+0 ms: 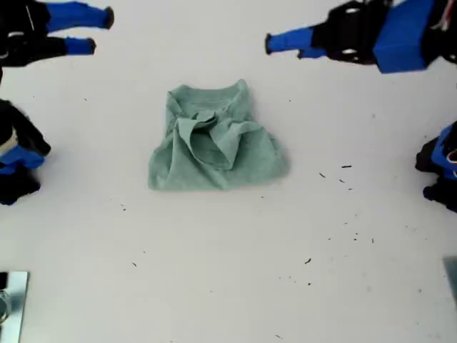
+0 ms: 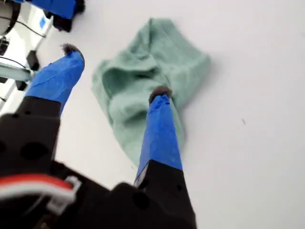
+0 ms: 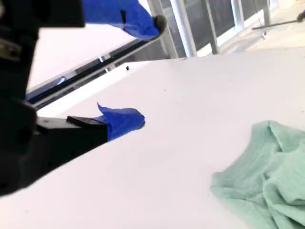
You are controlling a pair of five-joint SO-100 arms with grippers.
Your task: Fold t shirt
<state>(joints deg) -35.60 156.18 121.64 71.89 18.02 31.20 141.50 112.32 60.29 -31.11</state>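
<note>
My first gripper (image 2: 114, 71) is hanging over the table with its jaws spread wide and nothing between them; the t shirt (image 2: 147, 81) is lying just beyond the tips, under the far ends of the fingers but apart from them, as far as the first wrist view shows. My second gripper (image 3: 147, 71) is likewise standing open and empty, with the shirt well off to the side of its jaws and bare white table (image 3: 190, 119) lying in front of them. In the exterior view the t shirt (image 1: 214, 139) is sitting as a compact, roughly squared bundle with the neckline at its far edge and loose cloth bunching across its top. I am judging the folding to be near its end, or between folds: the next move is calling for both grippers to be drawing back to the sides and closing empty. No containers are appearing in any view.
</note>
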